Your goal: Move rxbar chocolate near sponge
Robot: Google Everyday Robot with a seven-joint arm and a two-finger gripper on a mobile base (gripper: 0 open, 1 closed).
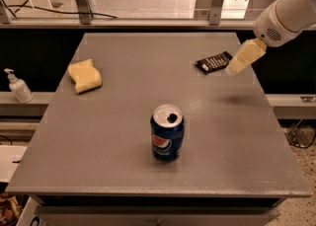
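The rxbar chocolate (214, 62) is a flat black bar with white print, lying on the grey table (123, 116) at the far right. The sponge (85, 76) is a pale yellow block at the table's left side. My gripper (233, 68) is pale yellow and hangs from the white arm (286, 15) at the upper right, its tip just right of the bar and some way above the table. It holds nothing that I can see.
A blue Pepsi can (167, 132) stands upright near the middle front of the table. A soap dispenser (19, 87) stands on a ledge off the table's left edge. A metal railing (148, 20) runs behind the table.
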